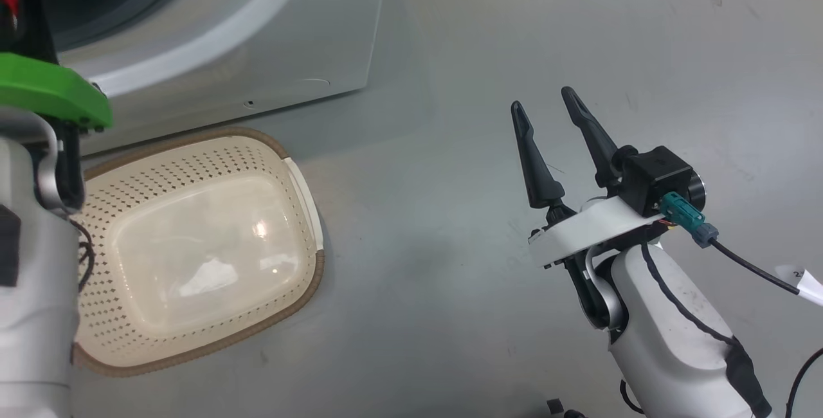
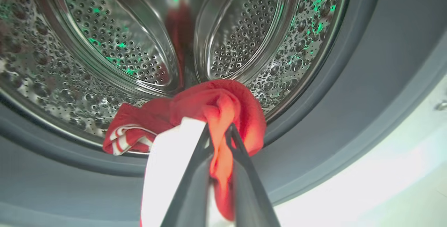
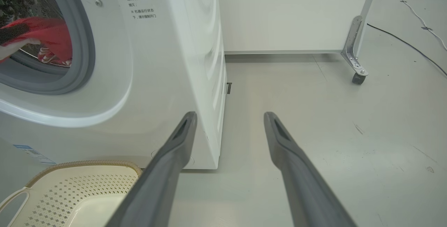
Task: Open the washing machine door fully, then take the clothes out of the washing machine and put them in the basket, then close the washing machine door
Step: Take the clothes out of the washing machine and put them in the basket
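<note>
The left end effector (image 2: 219, 129) pinched a red fold of the clothes (image 2: 209, 104) at the mouth of the washing machine (image 3: 164, 63), seemingly to draw them toward the basket (image 1: 193, 157) waiting on the floor (image 1: 450, 276) below, while the right end effector (image 1: 543, 101) hung spread, empty.

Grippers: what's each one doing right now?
Left gripper: shut on the clothes.
Right gripper: open, holding nothing.

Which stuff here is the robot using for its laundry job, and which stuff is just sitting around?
For the job: washing machine, red clothes pinched in the left gripper, empty basket.
Just sitting around: white wheeled panel, black cable.
</note>
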### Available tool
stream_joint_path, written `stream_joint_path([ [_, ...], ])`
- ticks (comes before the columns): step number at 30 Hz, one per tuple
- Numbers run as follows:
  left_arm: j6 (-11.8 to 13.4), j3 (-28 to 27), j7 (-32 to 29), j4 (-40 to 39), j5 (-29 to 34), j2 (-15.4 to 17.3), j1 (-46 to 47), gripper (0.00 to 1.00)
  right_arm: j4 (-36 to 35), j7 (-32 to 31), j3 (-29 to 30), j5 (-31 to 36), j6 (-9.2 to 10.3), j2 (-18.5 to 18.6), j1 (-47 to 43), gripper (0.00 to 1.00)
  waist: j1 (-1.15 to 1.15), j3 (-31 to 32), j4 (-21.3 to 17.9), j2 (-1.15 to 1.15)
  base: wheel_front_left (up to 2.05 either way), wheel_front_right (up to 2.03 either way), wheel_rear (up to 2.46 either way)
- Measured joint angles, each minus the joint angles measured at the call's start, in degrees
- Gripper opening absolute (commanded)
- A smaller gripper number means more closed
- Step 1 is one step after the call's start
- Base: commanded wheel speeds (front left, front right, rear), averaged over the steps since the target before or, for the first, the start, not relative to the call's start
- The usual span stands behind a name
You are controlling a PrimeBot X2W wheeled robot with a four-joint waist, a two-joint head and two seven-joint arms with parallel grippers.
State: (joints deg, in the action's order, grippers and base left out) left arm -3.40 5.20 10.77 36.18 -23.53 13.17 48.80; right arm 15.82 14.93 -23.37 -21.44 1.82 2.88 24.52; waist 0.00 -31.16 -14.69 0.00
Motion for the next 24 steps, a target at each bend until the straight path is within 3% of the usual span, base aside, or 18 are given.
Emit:
stream_joint_path([
  [12,1.1,0.6,3.5,-7.8,0.7,-3.5,-11.2,0.0,1.9,0.0,3.0,1.6,-0.25,0.1,-3.6,1.0,0.0,6.1,4.8,0.0,0.0,0.0,0.0],
  [24,2.6,0.4,3.7,-19.3,3.2,-3.8,-16.6,0.0,3.5,0.0,4.9,2.4,-1.24,0.2,-6.9,1.0,0.0,11.8,8.4,0.0,0.0,0.0,0.0],
])
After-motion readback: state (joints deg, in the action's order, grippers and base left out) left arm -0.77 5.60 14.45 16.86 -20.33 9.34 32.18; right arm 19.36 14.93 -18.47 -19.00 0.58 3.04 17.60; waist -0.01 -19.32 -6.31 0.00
